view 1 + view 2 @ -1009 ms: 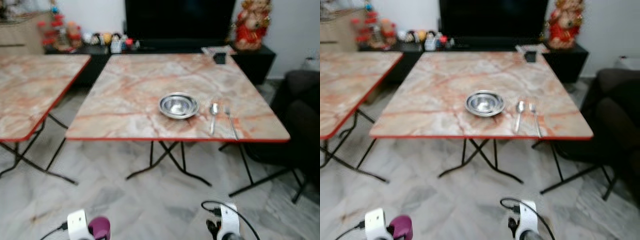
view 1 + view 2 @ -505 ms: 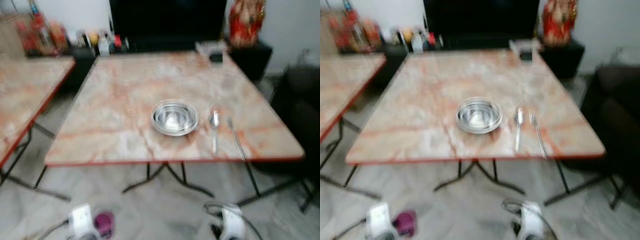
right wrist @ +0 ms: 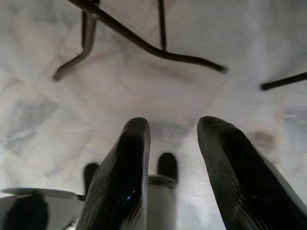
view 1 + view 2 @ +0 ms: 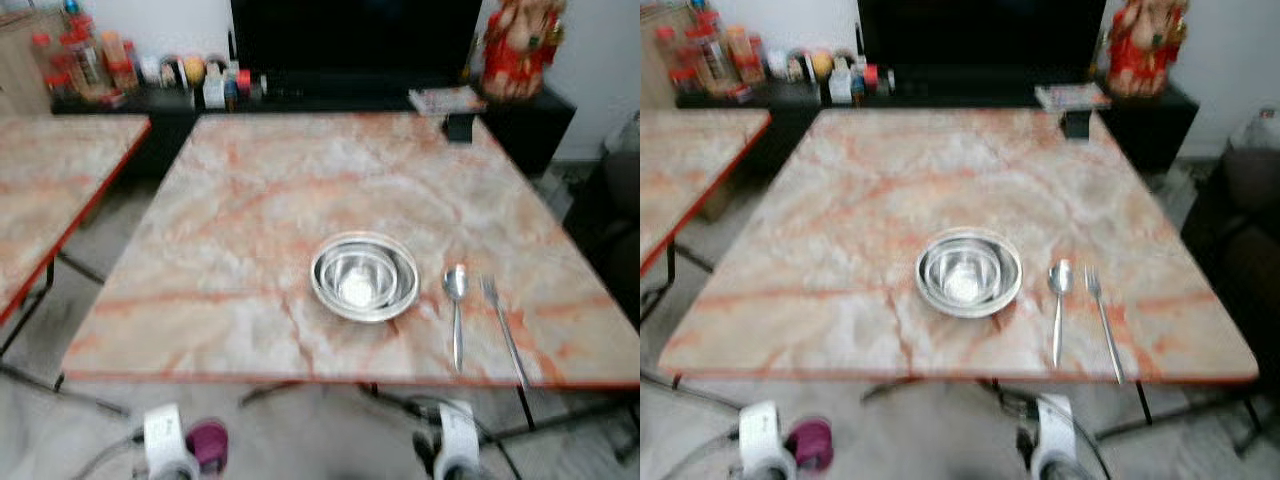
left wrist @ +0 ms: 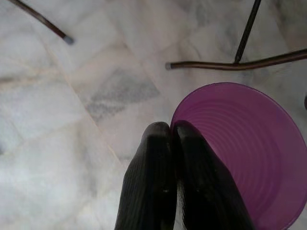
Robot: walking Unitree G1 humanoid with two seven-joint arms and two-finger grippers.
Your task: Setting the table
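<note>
The left gripper [image 5: 173,136] hangs low over the floor [image 5: 72,96], its jaws pinched on the rim of one purple cup [image 5: 240,153]: one finger inside, one outside. The right gripper [image 3: 175,143] hangs empty, jaws apart. On the marble table [image 4: 250,200] lie two nested steel bowls [image 4: 364,276], one spoon [image 4: 456,310] just beside them, and one fork [image 4: 505,330].

Left pincer [image 5: 172,132] on purple cup [image 5: 244,153] rim
</note>
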